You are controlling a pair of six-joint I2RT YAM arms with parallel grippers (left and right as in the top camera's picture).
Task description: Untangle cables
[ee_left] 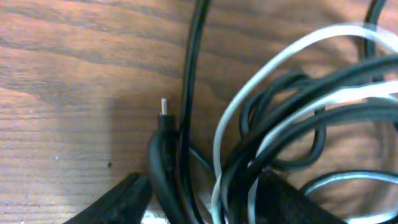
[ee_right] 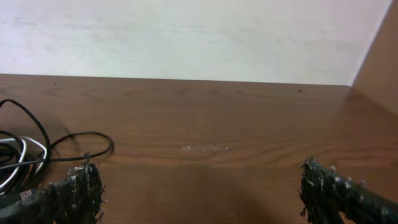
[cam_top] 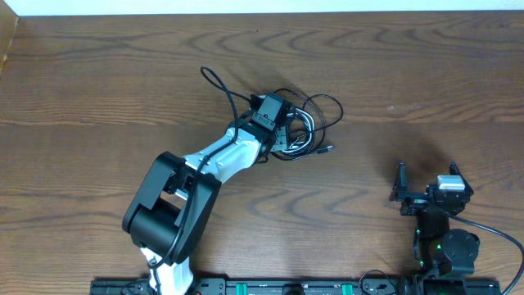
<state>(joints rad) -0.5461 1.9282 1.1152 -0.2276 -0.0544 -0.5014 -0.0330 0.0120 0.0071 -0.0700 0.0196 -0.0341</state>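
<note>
While the left jaws straddle the tangled cables (ee_left: 191,74), clamped or not unclear, right jaws wide open, well away

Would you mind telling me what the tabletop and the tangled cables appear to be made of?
Tabletop: wood or wood-look laminate, matte; brown grain lines show, which could be printed.
Black cables: rubbery or plastic jacket, smooth with a soft sheen.
White cable: likely the same plastic jacket, slightly glossy.
Plug tip: probably metal, small and bright silver.
</note>
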